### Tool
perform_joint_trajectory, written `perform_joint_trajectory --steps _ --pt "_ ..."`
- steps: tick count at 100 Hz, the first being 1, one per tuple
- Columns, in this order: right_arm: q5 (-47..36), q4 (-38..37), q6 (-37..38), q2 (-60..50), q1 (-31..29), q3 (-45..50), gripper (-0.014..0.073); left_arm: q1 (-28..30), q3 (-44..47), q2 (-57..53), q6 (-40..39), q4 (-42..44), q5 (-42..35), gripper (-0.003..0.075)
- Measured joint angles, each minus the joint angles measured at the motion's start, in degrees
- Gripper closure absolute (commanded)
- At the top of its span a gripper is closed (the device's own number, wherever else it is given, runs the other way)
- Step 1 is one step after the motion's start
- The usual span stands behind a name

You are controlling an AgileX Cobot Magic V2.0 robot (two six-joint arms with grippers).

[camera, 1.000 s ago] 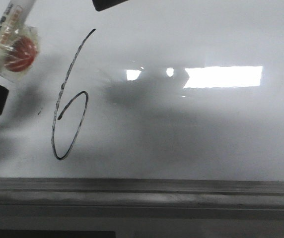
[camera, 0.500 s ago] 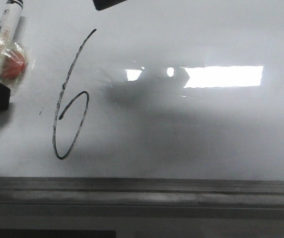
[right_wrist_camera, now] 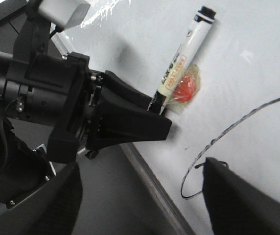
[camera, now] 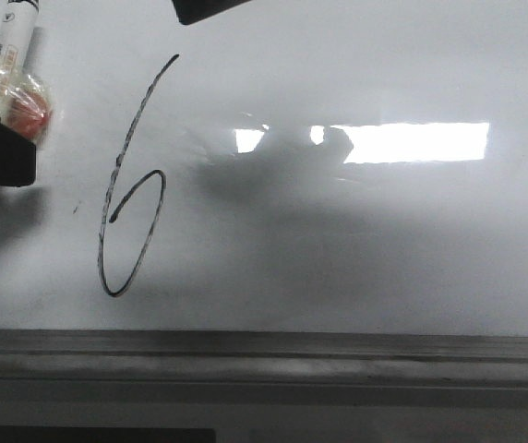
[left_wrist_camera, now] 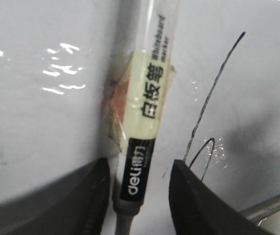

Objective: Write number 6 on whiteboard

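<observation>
Marker (left_wrist_camera: pixel 142 127), light, stiff and slick, we no longer grip, its barrel between open fingers of left gripper (left_wrist_camera: pixel 137 188); right gripper (right_wrist_camera: pixel 140 196) released, number 6 (camera: pixel 130 198) drawn.

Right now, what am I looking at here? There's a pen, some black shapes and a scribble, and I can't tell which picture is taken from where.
This is a two-armed robot writing on a whiteboard. The front view looks forward from the robot; the other two come from small cameras on each arm's wrist. The scribble is a black 6, already drawn. The left gripper, the black wedge-shaped part in the right wrist view, has let go of a marker with tape and something red stuck to its barrel. The dark shapes at the bottom of the right wrist view are the fingers of the right gripper, spread apart and holding nothing.
</observation>
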Motion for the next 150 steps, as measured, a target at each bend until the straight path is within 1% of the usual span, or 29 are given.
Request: perform_joint_trajectory --steps 21,33,43,53,73,91,106,113,119,122,126,130,131,133,134,137,138,140,141,144,150 --pt "0.0 0.0 0.0 0.0 0.0 0.0 0.0137 -0.5 -0.1 0.0 0.0 -0.3 0.4 0.0373" --pt "0.1 0.0 0.0 0.0 0.0 0.0 0.0137 -3.1 -0.1 0.0 0.0 -0.3 0.9 0.0329" --pt "0.1 0.0 0.0 0.0 0.0 0.0 0.0137 -5.3 0.0 0.2 0.1 -0.3 1.1 0.0309" --pt "0.4 0.0 0.0 0.0 0.0 0.0 0.0137 -7.0 0.0 0.4 0.1 -0.3 1.3 0.0309" --pt "0.9 0.0 0.0 0.0 0.0 0.0 0.0137 -7.2 0.0 0.2 0.1 -0.3 1.7 0.0309" --pt "1.4 0.0 0.0 0.0 0.0 0.0 0.0137 -7.2 0.0 -3.0 0.2 1.2 5.4 0.0309" --pt "1.5 0.0 0.0 0.0 0.0 0.0 0.0138 -7.2 0.1 -7.8 0.3 2.2 10.2 0.0309" --pt "1.9 0.0 0.0 0.0 0.0 0.0 0.0171 -7.2 0.1 -10.4 0.4 3.0 11.9 0.0309" --pt "2.6 0.0 0.0 0.0 0.0 0.0 0.0263 -7.2 0.1 -13.1 0.4 3.8 13.2 0.0316" --pt "2.9 0.0 0.0 0.0 0.0 0.0 0.0321 -7.2 0.1 -14.4 0.4 4.1 14.0 0.0335" --pt "3.4 0.0 0.0 0.0 0.0 0.0 0.0418 -7.2 0.1 -16.3 0.4 4.6 14.7 0.0374" --pt "4.0 0.0 0.0 0.0 0.0 0.0 0.0517 -7.2 0.2 -18.1 0.4 4.7 15.4 0.0444" --pt "4.1 0.0 0.0 0.0 0.0 0.0 0.0532 -7.2 0.2 -18.8 0.4 4.8 15.6 0.0471" --pt "4.3 0.0 0.0 0.0 0.0 0.0 0.0594 -7.2 0.2 -19.9 0.4 4.8 15.8 0.0500" --pt "4.3 0.0 0.0 0.0 0.0 0.0 0.0594 -7.2 0.2 -20.3 0.4 4.9 16.1 0.0530" --pt "4.6 0.0 0.0 -0.2 0.0 0.1 0.0665 -7.2 0.2 -21.8 0.4 4.9 16.5 0.0591" --pt "4.6 0.0 0.0 -0.2 0.0 0.1 0.0665 -7.2 0.2 -22.6 0.4 5.1 16.5 0.0622" --pt "4.7 0.0 0.0 -0.5 0.0 0.2 0.0663 -7.2 0.2 -23.7 0.4 5.3 16.8 0.0652" --pt "4.7 0.0 0.0 -0.5 0.0 0.3 0.0662 -7.2 0.2 -24.1 0.4 5.4 16.8 0.0682" --pt "4.7 0.0 0.0 -1.0 0.0 0.5 0.0663 -7.2 0.3 -25.7 0.5 6.0 16.9 0.0741" --pt "4.1 0.0 0.0 -2.1 0.0 1.4 0.0663 -7.2 0.3 -29.4 0.5 7.6 17.2 0.0739"
